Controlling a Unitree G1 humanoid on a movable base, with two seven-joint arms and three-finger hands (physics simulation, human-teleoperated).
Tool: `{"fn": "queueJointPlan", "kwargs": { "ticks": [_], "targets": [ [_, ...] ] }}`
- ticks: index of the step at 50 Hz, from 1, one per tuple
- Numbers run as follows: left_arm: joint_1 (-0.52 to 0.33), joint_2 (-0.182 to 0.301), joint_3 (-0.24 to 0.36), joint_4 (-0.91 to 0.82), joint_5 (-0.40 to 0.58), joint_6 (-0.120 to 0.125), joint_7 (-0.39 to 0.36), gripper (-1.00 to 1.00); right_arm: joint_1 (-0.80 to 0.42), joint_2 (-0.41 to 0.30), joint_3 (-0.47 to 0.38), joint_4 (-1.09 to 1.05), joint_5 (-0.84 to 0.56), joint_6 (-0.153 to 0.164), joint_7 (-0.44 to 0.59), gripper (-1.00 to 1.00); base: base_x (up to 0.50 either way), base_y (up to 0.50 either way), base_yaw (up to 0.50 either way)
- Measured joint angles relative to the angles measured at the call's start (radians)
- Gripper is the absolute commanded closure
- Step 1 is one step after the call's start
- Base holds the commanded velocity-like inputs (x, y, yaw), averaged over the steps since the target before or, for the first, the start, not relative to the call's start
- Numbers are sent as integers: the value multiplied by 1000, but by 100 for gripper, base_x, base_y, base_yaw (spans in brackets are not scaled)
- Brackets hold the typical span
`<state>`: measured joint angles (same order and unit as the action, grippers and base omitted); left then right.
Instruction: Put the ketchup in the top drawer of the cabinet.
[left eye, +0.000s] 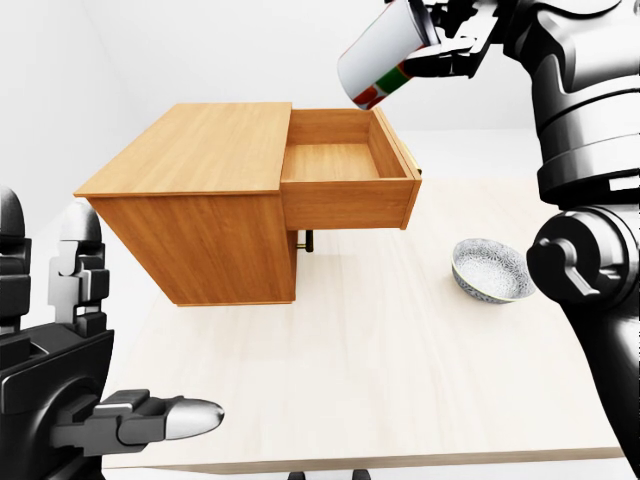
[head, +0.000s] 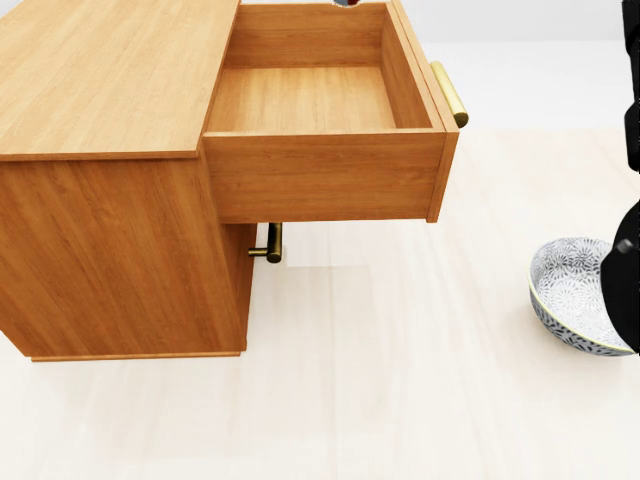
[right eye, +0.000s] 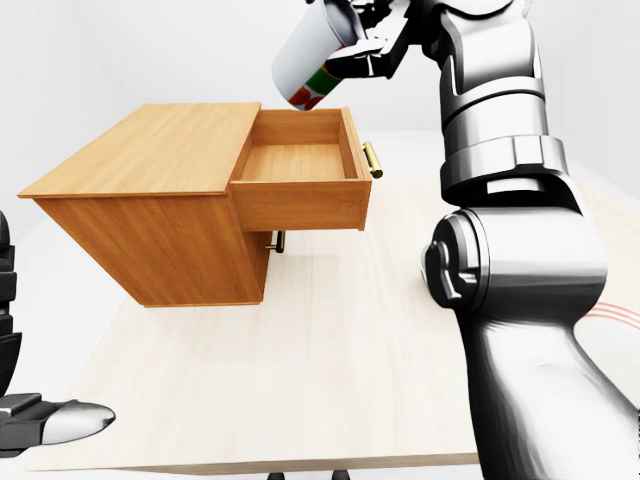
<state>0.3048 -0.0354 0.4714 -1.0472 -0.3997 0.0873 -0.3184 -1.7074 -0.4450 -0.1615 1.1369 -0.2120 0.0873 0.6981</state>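
The ketchup bottle (left eye: 378, 62), white with a red and green label, hangs tilted above the far part of the open top drawer (left eye: 345, 165) in the left-eye view. My right gripper (left eye: 440, 40) is shut on its upper end. The drawer is pulled out of the wooden cabinet (left eye: 200, 180) and its inside (head: 310, 100) shows nothing but bare wood. My left gripper (left eye: 100, 330) is open at the bottom left, well away from the cabinet. In the head view only a sliver of the bottle (head: 347, 2) shows at the top edge.
A patterned grey bowl (left eye: 490, 270) sits on the light table (left eye: 380, 380) to the right of the cabinet. My right arm (head: 628, 280) partly covers it in the head view. A brass handle (head: 272, 243) juts from the shut lower drawer.
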Motion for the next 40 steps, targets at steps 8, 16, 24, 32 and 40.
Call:
{"fn": "queueJointPlan", "kwargs": {
  "ticks": [8,16,24,32,40],
  "targets": [
    [1,0,3,0,-4,0,-1,-100,20,8,1,2,7,0,0,100,0,0,0],
    [2,-1,7,0,-7,0,-3,-100,37,16,1,4,10,0,0,100,0,0,0],
    [3,-2,10,0,-10,0,-5,-100,52,25,3,3,13,0,0,100,0,0,0],
    [3,-2,13,0,-12,0,-7,-100,73,33,5,3,13,0,0,100,0,0,0],
    [2,-1,16,0,-15,0,-6,-100,91,37,6,3,15,0,0,100,0,0,0]
  ]
}}
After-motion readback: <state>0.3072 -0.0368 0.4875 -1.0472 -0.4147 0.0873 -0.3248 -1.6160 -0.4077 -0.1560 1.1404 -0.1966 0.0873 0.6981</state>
